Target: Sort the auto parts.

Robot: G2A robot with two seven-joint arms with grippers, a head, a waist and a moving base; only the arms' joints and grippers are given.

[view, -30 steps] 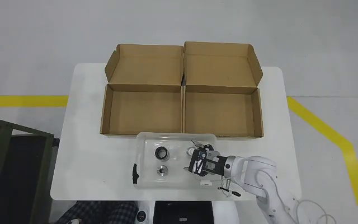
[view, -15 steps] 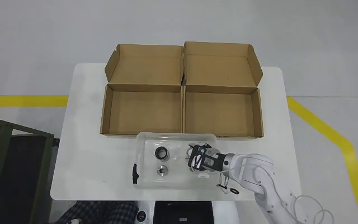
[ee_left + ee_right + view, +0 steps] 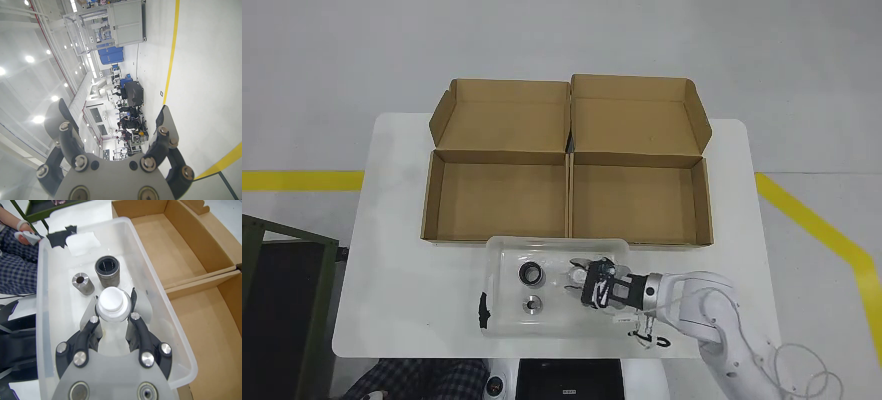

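Within the bin (image 3: 157, 283), right gripper (image 3: 114, 297) grips white part.

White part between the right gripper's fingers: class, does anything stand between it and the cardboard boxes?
Only walls: the white part is inside the clear bin, so the bin's wall and the near walls of the cardboard boxes lie between. The two metal cylinders stand aside, off that path.

Bright, even overhead light covers the white table (image 3: 392, 250) in the top view. Shadows are faint and soft, darkest along the inner walls of the cardboard boxes (image 3: 497, 200). In the left wrist view, round ceiling lamps (image 3: 29, 59) flare into hazy halos, and straight lines bow toward the edges. The clear plastic bin (image 3: 146, 262) has a pale sheen, and the white part (image 3: 113, 303) is nearly washed out.
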